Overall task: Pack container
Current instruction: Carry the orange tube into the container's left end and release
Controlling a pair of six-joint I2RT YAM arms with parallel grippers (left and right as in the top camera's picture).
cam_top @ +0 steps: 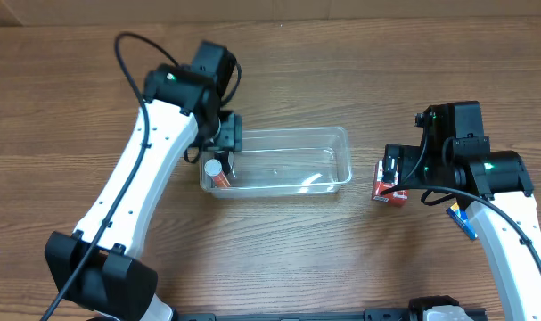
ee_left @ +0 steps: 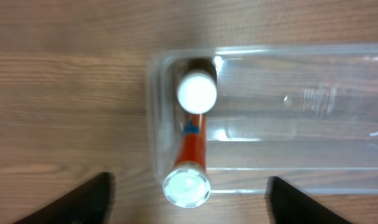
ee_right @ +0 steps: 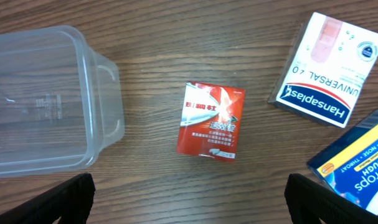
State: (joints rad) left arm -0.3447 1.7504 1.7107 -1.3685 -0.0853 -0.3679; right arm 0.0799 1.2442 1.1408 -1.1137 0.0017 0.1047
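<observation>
The clear plastic container [cam_top: 340,135] lies at the table's middle. An orange bottle [cam_top: 218,174] with a white cap is in its left end, standing upright by the near wall; the left wrist view shows it too [ee_left: 193,146]. My left gripper [cam_top: 227,144] hovers over that end, open and empty, jaws wide on either side of the bottle [ee_left: 187,183]. My right gripper [cam_top: 393,168] is open and empty above a red packet [ee_right: 211,121], which lies on the wood right of the container [ee_right: 104,124].
A white Hansaplast box [ee_right: 322,71] and a blue cough drops box [ee_right: 357,162] lie on the table right of the red packet. The blue box peeks from under the right arm in the overhead view [cam_top: 462,221].
</observation>
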